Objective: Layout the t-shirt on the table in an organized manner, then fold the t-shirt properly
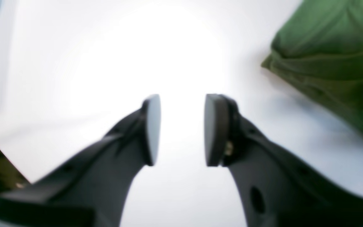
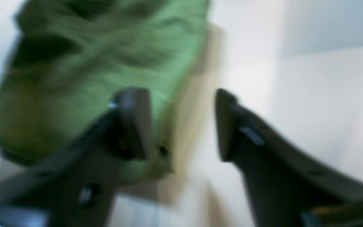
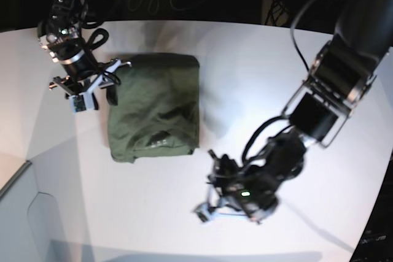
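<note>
Both fingers (image 1: 151, 129) of the left gripper (image 1: 181, 130) are standing apart with a clear gap of bare white table (image 1: 175, 56) between their flat pads, gripping nothing. From the left wrist view the t-shirt (image 1: 332, 50) is lying off to the upper right, well apart from those pads, and only its edge is showing there.

On the right gripper (image 2: 183, 124) the 2 fingers (image 2: 135, 121) are also spread with nothing between them, though that view is blurred. One finger is hanging over the green cloth's edge (image 2: 106, 63) while the other is hanging over the white tabletop; whether the first is touching the fabric I cannot tell.

From the base view the t-shirt (image 3: 156, 105) is lying folded into a compact, roughly rectangular bundle on the table (image 3: 258, 53), left of centre, with a small pale mark near its lower edge. The right gripper (image 3: 86, 93) is sitting just beside the bundle's upper left edge. The left gripper (image 3: 206, 210) is hanging low over bare table, below and to the right of the bundle's lower right corner, apart from it.
</note>
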### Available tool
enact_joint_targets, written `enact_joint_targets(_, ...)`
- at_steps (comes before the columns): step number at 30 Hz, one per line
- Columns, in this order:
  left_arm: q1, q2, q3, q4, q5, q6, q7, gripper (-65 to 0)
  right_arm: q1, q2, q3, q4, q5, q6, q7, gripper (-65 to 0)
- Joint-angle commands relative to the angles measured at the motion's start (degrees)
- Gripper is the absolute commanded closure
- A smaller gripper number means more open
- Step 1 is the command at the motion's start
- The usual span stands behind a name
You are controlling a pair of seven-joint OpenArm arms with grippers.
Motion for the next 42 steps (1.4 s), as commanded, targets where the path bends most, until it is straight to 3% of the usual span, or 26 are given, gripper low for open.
enact_joint_targets(1, 0.24, -1.34, -4.8, 4.7, -0.04, 0.37, 1.98, -17.3, 0.25, -0.01, 0.34, 0.7, 0.86, 1.0, 1.29, -17.1)
enact_joint_targets(4, 5.87, -3.8, -16.76, 10.42, -0.48, 0.11, 6.47, -14.3, 0.43, -0.45, 0.25, -1.67, 0.95, 1.0, 1.56, -5.9)
enact_joint_targets(6, 10.44, -5.73, -24.23, 11.38, -0.48, 0.11, 7.7, -14.2, 0.87, -0.1, 0.34, -5.1, 0.95, 1.0, 1.65, -3.1)
enact_joint_targets(11, 24.77, -7.4, -41.81, 19.82, -0.39, 0.11, 6.38, -14.2, 0.69, 1.05, 0.34, -10.29, 0.95, 1.0, 1.73, -3.1)
enact_joint_targets(16, 36.11, -6.7, -52.89, 27.38, -0.48, 0.11, 3.83, -14.2, 0.95, 1.05, 0.34, -13.19, 0.95, 1.0, 1.73, -2.9)
enact_joint_targets(20, 44.02, -4.33, -60.01, 33.19, -0.48, 0.02, 1.02, -14.2, 0.87, 0.87, 0.78, -10.11, 0.95, 1.0, 1.73, -2.7)
enact_joint_targets(26, 54.4, -1.07, -69.5, 43.73, -0.57, 0.02, 1.46, -14.2, -1.95, 0.34, 2.45, 0.08, 1.04, 1.0, 1.56, -2.7)
enact_joint_targets(36, 70.66, 10.35, -77.77, 49.62, -0.57, -0.07, 0.84, -14.0, -15.49, -0.27, 3.24, 5.45, 1.04, 1.0, 1.65, 0.0)
enact_joint_targets(42, 76.73, 14.84, -78.73, 48.13, -0.13, -0.07, -0.48, -14.0, -23.57, -0.18, 4.73, 4.92, 0.95, 1.0, 1.65, 0.0)
